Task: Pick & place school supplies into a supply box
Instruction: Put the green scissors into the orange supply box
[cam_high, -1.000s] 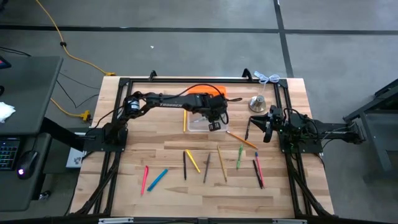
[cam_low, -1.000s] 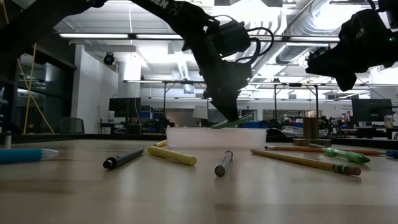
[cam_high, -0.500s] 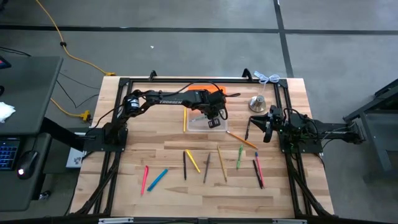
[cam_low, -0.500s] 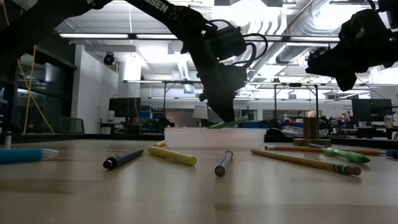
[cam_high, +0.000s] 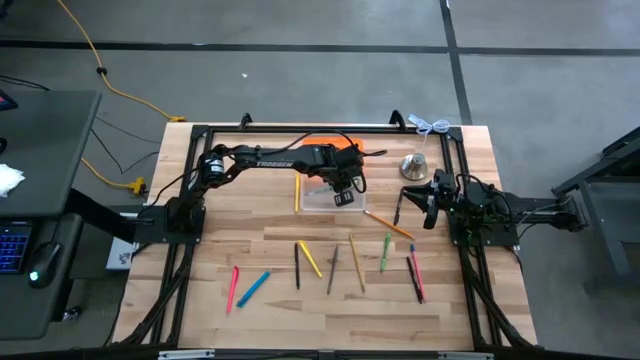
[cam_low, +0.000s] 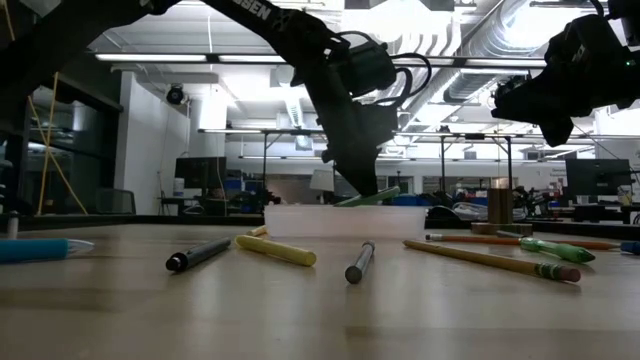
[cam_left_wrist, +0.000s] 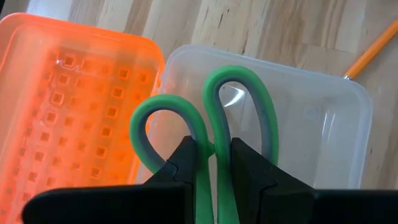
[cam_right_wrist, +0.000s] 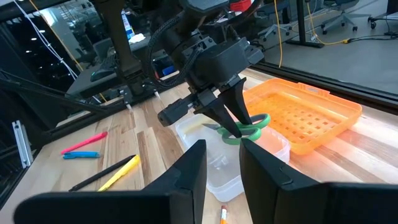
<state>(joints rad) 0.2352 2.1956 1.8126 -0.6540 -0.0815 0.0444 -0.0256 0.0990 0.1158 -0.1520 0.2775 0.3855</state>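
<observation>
Since prior frame, we logged left gripper (cam_high: 343, 196) shifted slightly back over supply box (cam_left_wrist: 323, 124); jaws were pinched on green scissors (cam_left_wrist: 211, 134), just above box. Box otherwise empty. Approx. a dozen pens/pencils (cam_high: 310, 259) remained on counter (cam_high: 200, 270). Right gripper (cam_high: 430, 200) waited aside, jaws narrowly parted, holding nothing.

Your left jaws hold the scissors (cam_left_wrist: 214, 124) over the supply box (cam_left_wrist: 311, 134); the tray (cam_left_wrist: 68, 106) sits just beside.
</observation>
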